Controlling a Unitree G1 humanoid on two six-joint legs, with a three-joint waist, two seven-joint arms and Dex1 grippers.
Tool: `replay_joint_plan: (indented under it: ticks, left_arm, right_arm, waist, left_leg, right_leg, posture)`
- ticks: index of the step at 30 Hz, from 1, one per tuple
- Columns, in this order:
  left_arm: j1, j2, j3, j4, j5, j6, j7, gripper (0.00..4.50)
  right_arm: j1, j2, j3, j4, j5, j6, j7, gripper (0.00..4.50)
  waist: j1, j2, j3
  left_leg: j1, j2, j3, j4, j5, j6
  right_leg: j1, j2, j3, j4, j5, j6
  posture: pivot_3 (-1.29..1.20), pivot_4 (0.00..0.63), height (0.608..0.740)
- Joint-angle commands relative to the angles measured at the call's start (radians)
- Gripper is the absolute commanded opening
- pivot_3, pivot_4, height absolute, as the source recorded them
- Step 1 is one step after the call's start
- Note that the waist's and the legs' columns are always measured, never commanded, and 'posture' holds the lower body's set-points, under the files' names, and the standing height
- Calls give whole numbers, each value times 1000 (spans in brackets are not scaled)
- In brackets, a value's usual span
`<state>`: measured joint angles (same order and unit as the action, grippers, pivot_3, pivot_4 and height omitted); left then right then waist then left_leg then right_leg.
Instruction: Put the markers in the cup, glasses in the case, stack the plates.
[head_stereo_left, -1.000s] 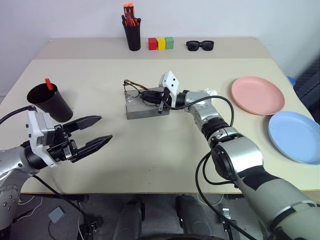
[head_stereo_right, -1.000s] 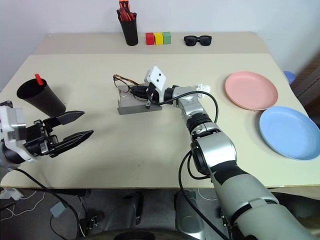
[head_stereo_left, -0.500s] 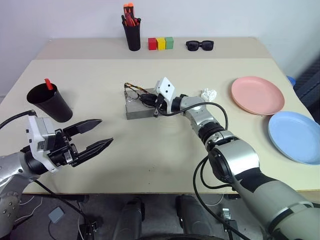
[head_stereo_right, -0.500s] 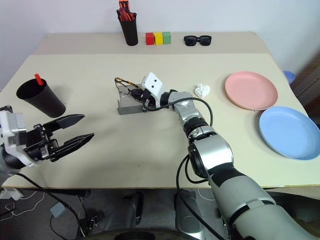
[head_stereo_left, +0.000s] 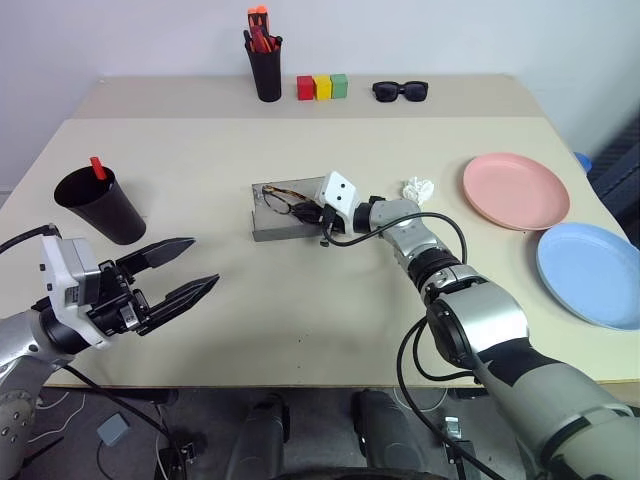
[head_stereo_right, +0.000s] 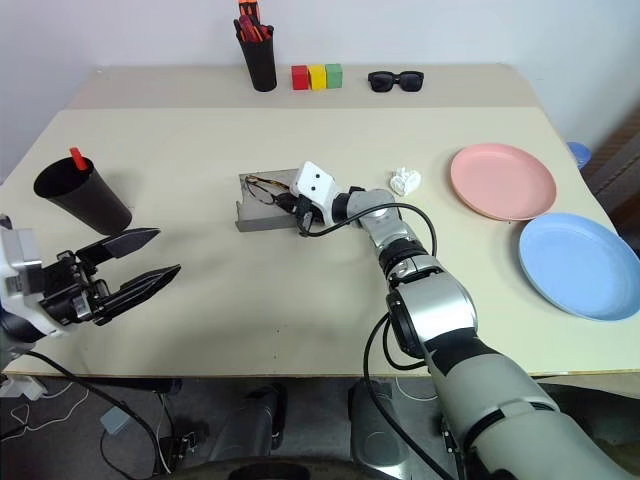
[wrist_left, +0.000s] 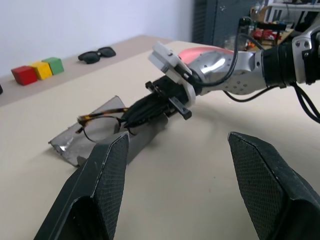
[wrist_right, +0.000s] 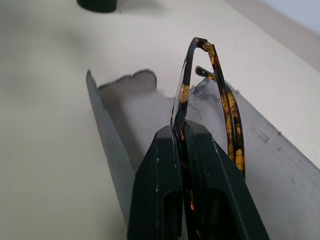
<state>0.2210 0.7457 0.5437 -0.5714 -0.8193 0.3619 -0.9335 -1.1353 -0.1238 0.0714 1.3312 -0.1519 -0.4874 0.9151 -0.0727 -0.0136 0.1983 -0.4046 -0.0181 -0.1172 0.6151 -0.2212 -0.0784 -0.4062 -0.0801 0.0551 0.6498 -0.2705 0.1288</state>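
1. Left eye view: The right gripper was pressed together on the glasses, holding them over the open grey case at mid-table. The left gripper hung above the near left of the table with its two fingers spread and nothing between them. The black cup stood by the left edge with a red marker sticking up from it. The pink plate and the blue plate lay side by side on the right, unstacked.

2. Right eye view: A crumpled white scrap lay between the case and the pink plate. At the far edge stood a pen holder, three coloured blocks and sunglasses.

3. Left wrist view: The left gripper's fingers stood wide apart, well short of the case. Beyond them the right gripper gripped the glasses at the case's rim.

4. Right wrist view: The right gripper's fingers pinched the tortoiseshell frame, whose folded arms stood over the silvery lining.
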Motion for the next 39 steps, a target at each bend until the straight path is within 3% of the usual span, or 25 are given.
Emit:
replay_joint_plan:
  ticks: [1, 12, 24, 39]
  left_arm:
    - [-4, -5, 18, -17, -2, -26, -2, 3244]
    - [-18, -16, -14, 0, 9, -40, -8, 3244]
    - [-43, -17, -38, 15, 13, -41, -10, 3244]
    - [-57, -22, -52, 18, 17, -39, -9, 3244]
  right_arm:
    - [-16, -26, -8, -9, 1, -18, 21, 58]
    - [-17, -107, -16, -10, 10, 13, 149, 58]
    - [2, -128, -55, -28, 67, 35, 331, 58]
    - [8, -147, -55, -34, 87, 79, 442, 58]
  waist:
    - [0, 0, 0]
    - [1, 0, 0]
    - [1, 0, 0]
    - [1, 0, 0]
  left_leg:
    - [0, 0, 0, 0, 0, 0]
    - [0, 0, 0, 0, 0, 0]
    - [1, 0, 0, 0, 0, 0]
    - [1, 0, 0, 0, 0, 0]
  right_leg:
    - [0, 0, 0, 0, 0, 0]
    - [0, 0, 0, 0, 0, 0]
    - [1, 0, 0, 0, 0, 0]
    - [1, 0, 0, 0, 0, 0]
  posture:
    - [0, 150, 740]
    - [0, 150, 740]
    - [0, 150, 740]
    - [0, 150, 740]
